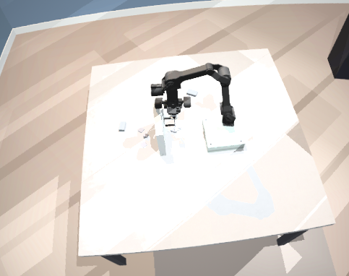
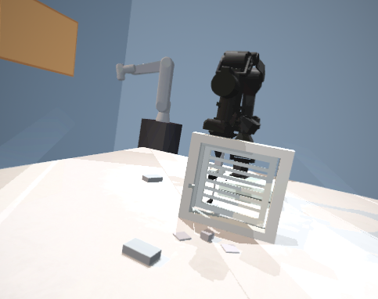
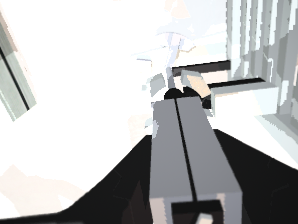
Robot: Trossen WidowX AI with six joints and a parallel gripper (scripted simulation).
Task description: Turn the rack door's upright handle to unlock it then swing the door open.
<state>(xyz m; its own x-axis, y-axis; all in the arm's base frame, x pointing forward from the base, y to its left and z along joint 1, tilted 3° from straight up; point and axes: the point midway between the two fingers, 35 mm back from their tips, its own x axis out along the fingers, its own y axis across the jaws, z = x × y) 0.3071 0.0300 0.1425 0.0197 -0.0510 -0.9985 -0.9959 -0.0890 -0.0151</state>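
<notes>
The upright white frame (image 1: 160, 132) (image 2: 283, 196) stands mid-table. Its slatted door (image 2: 268, 189) sits in or nearly in the frame; a small gap cannot be ruled out. The slats also show at the upper right of the wrist view. Two dark posts reach from the door side toward the slim upright handle (image 3: 170, 76). My gripper (image 1: 173, 117) (image 3: 181, 140) points down on the arm-base side of the door and is shut, with nothing between the finger pads. How far the handle is turned cannot be told; glare and the fingers hide much of it.
A low white box (image 1: 223, 139) is under the arm's base. One grey block (image 1: 192, 92) (image 2: 152, 178) lies behind the gripper, another (image 1: 122, 126) (image 2: 142, 251) beyond the frame. A small cube (image 1: 146, 136) (image 2: 207, 235) and flat pieces lie near the frame's far side.
</notes>
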